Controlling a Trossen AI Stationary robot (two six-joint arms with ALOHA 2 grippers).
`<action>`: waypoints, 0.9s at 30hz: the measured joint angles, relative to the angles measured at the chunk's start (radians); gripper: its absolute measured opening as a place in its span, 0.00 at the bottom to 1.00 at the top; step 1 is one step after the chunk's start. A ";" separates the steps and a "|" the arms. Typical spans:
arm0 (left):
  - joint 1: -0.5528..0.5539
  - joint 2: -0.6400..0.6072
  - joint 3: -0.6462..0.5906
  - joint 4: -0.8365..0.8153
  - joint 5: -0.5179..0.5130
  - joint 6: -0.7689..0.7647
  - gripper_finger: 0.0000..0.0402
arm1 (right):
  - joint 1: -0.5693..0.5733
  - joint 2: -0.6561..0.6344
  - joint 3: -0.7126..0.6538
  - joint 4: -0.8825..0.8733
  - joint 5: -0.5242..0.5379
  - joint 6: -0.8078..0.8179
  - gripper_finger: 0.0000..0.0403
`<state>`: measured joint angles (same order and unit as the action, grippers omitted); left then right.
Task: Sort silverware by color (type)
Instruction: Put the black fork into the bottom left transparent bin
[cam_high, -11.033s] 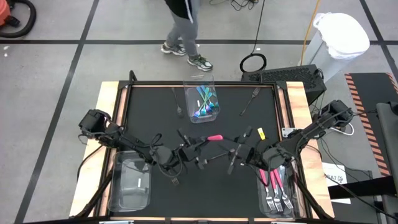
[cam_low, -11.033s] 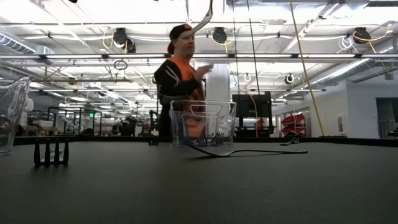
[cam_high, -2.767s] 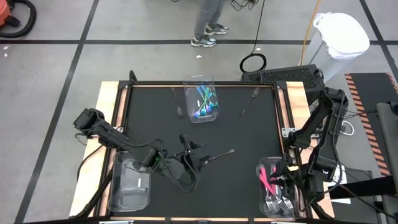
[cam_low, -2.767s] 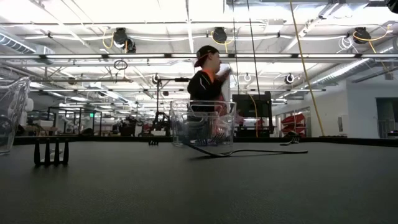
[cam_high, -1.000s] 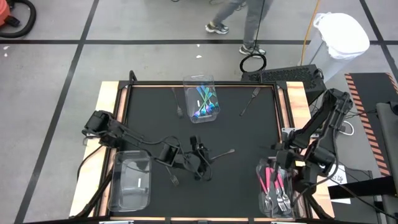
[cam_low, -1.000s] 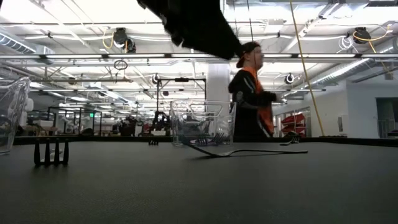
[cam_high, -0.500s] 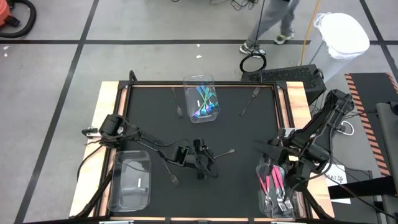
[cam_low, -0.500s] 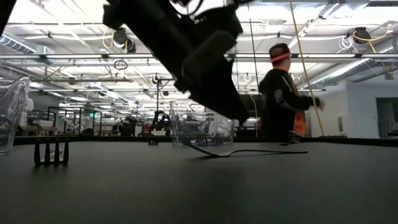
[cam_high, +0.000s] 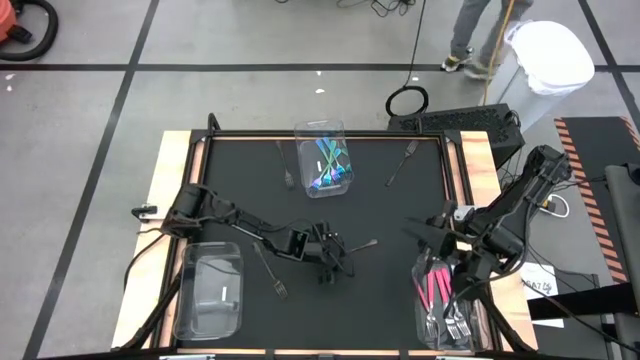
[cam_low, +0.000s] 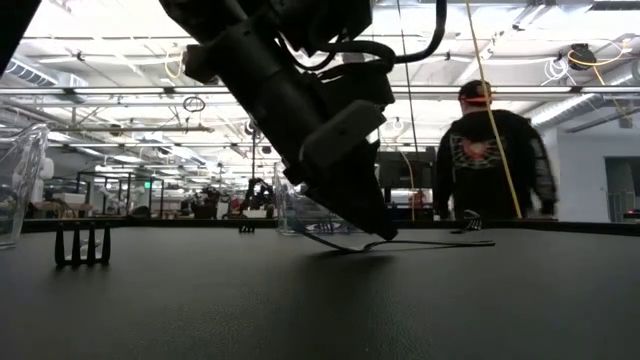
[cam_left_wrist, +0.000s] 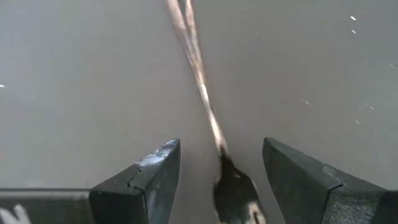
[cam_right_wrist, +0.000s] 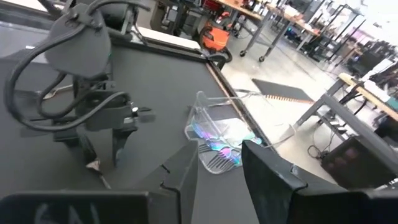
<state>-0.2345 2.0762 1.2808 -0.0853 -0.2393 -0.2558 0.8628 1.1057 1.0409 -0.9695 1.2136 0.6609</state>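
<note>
**Observer:** Black matting (cam_high: 240, 190) covers the whole tabletop, with a workshop floor beyond it. Which piece are you going for?

**Operator:** I'm on the dark fork (cam_high: 358, 246) lying flat near the middle of the mat. My left gripper (cam_high: 331, 262) is down over its near end, and in the left wrist view the utensil (cam_left_wrist: 205, 102) runs straight out between my 2 fingers (cam_left_wrist: 146, 180). They stand wide apart, one on each side, nothing clamped yet. I judge that's the right straddle for closing across the thin handle.

**Observer:** Why so low?

**Operator:** A fork this flat gives no edge to catch from above, so the tips have to reach the mat. The low view shows the gripper (cam_low: 345, 195) almost touching the surface at the fork (cam_low: 420, 243).

**Observer:** Where does the rest of the silverware sit?

**Operator:** Teal-handled pieces (cam_high: 328, 165) are in the clear bin (cam_high: 322, 132) at the far edge. Pink-handled ones (cam_high: 436, 290) fill the bin (cam_high: 420, 300) at my right. The left bin (cam_high: 190, 300) shows no silverware, so I reckon it is meant for the dark ones. 3 more dark pieces lie loose: 1 (cam_high: 270, 273) beside that bin, 1 (cam_high: 286, 172) left of the teal bin, 1 (cam_high: 401, 160) toward the far right corner.

**Observer:** And the right arm?

**Operator:** My right gripper (cam_high: 425, 234) waits above the pink bin, jaws partly apart and holding nothing.
</note>
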 joint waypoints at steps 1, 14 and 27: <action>0.004 0.000 0.000 0.003 -0.003 0.000 0.57 | -0.003 0.000 0.000 0.000 -0.012 0.000 0.29; 0.047 0.048 0.002 0.087 0.092 -0.052 0.57 | -0.020 0.013 0.000 0.031 -0.067 0.008 0.29; 0.086 0.077 0.004 0.122 0.160 -0.022 0.22 | -0.020 0.024 0.000 0.038 -0.067 0.007 0.29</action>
<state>-0.1490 2.1529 1.2846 0.0371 -0.0796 -0.2775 0.8433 1.1297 1.0409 -0.9318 1.1469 0.6678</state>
